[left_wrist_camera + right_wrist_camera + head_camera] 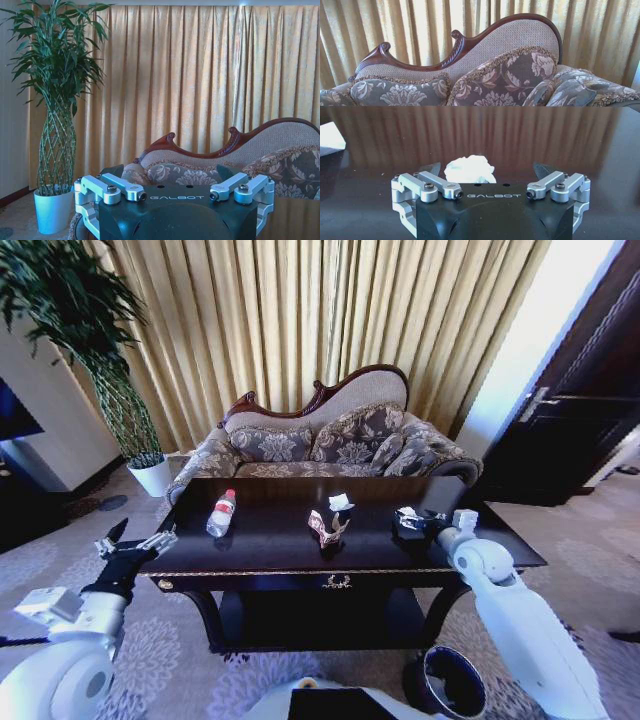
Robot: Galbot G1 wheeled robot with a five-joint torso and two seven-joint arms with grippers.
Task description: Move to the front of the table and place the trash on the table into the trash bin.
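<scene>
Right wrist view shows the right gripper (486,174) low over the table (600,150), fingers wide apart around a white scrap (470,168) — not squeezing it. The left gripper (137,541) waits open by the table's left end; the trash bin (446,681) sits on the floor in front.

My left pincer (173,196) carries the word "GALBOT" in pale letters on its black body. My right pincer (490,176) carries the same "GALBOT". I can read nothing else.
</scene>
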